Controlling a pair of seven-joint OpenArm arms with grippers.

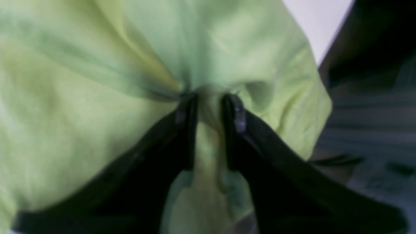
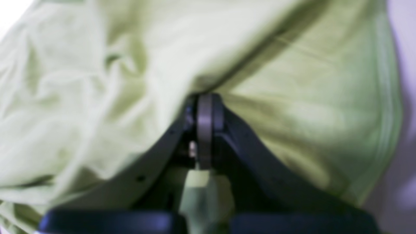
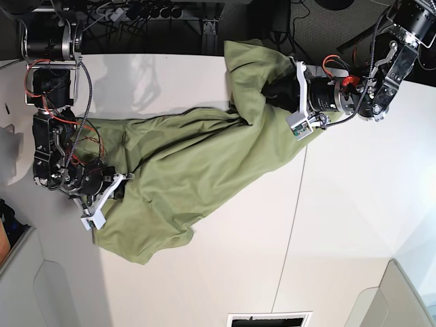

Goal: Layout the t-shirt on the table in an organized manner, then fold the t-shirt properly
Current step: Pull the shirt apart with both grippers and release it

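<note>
T-shirt [image 1: 97, 107]: left wrist view, left gripper [image 1: 209, 107] pinching a cloth fold; right wrist view, right gripper [image 2: 204, 110] clamped on fabric; base view, stretched between both arms across the table [image 3: 340, 231], presumably for spreading flat.
</note>
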